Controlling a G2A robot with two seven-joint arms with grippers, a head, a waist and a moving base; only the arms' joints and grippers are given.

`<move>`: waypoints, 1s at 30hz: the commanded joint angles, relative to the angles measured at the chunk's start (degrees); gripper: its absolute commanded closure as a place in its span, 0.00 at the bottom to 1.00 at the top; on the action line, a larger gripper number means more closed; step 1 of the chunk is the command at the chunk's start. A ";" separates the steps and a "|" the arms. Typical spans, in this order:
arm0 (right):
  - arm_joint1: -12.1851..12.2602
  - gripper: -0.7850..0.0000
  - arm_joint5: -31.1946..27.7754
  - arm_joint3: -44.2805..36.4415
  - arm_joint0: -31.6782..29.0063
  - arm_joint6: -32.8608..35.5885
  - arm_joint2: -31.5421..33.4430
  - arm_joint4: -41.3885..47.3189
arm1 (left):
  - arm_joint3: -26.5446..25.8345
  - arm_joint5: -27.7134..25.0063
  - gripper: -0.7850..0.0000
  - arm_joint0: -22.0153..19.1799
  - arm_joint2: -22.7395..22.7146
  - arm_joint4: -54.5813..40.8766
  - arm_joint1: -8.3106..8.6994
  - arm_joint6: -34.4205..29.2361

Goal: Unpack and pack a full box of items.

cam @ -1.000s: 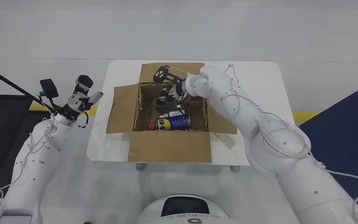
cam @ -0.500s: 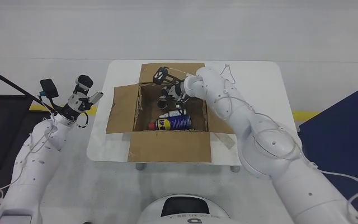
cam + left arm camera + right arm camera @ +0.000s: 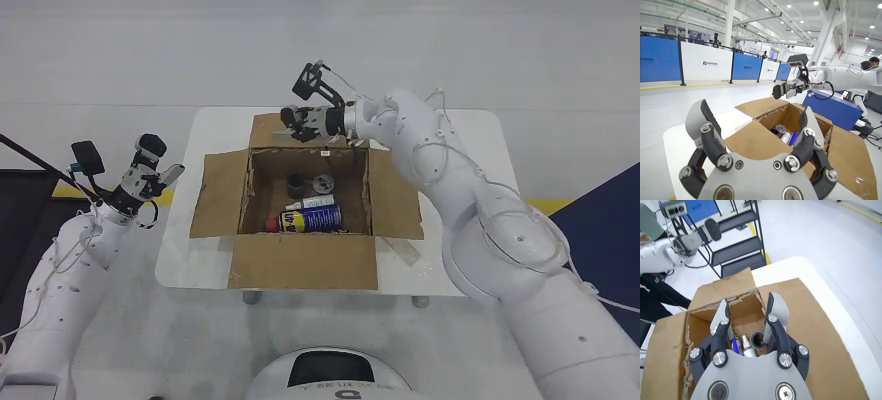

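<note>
Box [image 3: 810, 317] lies open just below the parted right pincer [image 3: 748, 302].

My right arm [image 3: 420, 130] reaches forward and across toward my left, bent at the elbow. At its end, my right gripper [image 3: 748, 303] points nearly level, its two fingers [image 3: 777, 308] parted with nothing between them. My left arm [image 3: 75, 250] is held out to my left side, forearm angled forward. My left gripper [image 3: 755, 111] is spread wide and holds nothing. From above, it seems to tilt slightly upward.
</note>
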 commanded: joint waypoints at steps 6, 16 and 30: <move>9.97 0.35 0.02 -9.84 -2.15 -2.68 4.27 5.78 | 0.00 0.00 0.00 0.00 0.00 0.00 0.00 0.00; 25.73 0.02 0.02 -31.78 -11.06 9.47 13.72 17.11 | 0.00 0.00 0.00 0.00 0.00 0.00 0.00 0.00; 27.88 0.00 0.02 -36.76 -12.60 15.68 15.14 21.42 | 0.00 0.00 0.00 0.00 0.00 0.00 0.00 0.00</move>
